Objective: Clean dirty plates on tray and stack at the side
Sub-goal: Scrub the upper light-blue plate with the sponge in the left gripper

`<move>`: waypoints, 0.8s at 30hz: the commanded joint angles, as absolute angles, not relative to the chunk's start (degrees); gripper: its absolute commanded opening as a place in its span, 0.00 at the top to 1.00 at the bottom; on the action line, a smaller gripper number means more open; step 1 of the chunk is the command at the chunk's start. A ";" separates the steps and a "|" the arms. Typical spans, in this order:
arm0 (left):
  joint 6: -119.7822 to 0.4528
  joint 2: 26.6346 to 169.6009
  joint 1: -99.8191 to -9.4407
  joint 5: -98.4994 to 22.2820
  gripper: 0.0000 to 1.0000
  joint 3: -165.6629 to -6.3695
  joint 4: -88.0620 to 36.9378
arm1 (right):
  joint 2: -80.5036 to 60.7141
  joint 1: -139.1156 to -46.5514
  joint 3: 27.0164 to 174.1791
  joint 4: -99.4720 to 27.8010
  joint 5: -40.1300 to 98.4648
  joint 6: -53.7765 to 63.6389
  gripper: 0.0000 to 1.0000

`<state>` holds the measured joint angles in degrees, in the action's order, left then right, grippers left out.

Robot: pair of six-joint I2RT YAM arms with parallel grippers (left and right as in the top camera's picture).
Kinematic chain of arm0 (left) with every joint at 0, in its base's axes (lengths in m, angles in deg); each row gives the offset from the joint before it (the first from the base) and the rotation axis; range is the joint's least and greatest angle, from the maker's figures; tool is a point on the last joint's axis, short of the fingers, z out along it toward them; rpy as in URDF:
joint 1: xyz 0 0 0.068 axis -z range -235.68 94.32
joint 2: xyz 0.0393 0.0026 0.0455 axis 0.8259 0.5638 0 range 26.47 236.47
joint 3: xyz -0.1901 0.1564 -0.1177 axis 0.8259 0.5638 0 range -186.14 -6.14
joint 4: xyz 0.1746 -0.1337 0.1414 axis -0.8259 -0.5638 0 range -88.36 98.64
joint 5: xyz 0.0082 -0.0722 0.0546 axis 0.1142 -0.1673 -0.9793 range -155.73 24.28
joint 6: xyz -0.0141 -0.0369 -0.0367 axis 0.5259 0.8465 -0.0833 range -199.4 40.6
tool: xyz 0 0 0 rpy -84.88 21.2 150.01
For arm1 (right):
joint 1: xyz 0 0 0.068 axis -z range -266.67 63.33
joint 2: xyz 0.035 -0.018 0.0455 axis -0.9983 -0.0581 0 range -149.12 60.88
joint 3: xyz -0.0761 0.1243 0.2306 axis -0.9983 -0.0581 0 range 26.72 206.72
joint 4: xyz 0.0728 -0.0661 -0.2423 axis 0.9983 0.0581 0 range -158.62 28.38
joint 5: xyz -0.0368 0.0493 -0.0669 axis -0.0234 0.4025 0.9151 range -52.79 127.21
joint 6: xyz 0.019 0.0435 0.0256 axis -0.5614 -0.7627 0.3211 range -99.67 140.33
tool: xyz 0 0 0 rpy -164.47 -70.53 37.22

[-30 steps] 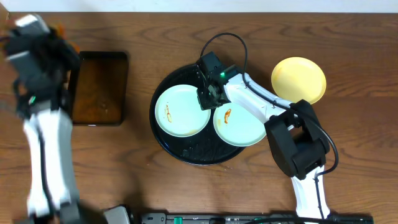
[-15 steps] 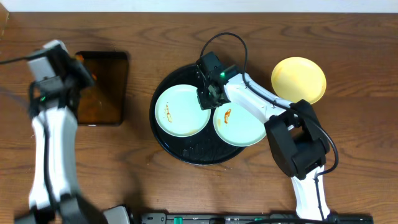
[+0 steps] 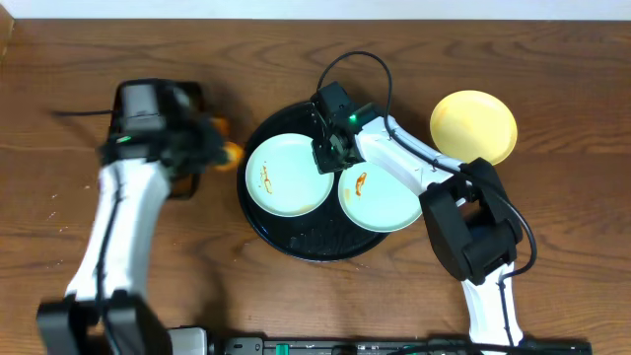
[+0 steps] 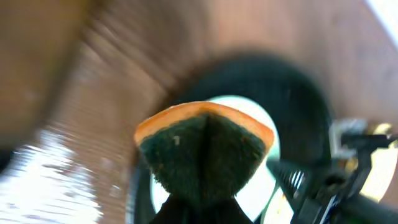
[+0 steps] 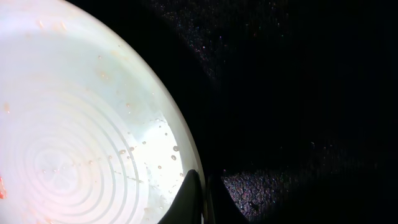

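Evidently wiping is at hand: the left plate [image 3: 288,182] is pinched by the right gripper [image 3: 330,151], a sponge [image 4: 205,149] is clenched in the left gripper [image 3: 213,150], to be lowered onto the smear [image 3: 266,179].

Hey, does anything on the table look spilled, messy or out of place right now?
Only sauce: orange-brown smears on the left mint plate and the right mint plate on the black tray. The yellow plate sits off-tray. Nothing looks spilled or tipped.
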<state>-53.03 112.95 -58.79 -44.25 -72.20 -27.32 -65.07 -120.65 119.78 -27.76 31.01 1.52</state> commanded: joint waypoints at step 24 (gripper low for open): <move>-53.58 134.76 -39.03 -52.34 0.51 -72.01 -19.08 | -64.83 -120.89 120.24 -27.69 32.89 2.16 0.99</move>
<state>-51.09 134.48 -38.95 -49.98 -72.07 -18.95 -65.07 -120.65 119.78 -27.76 31.01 1.52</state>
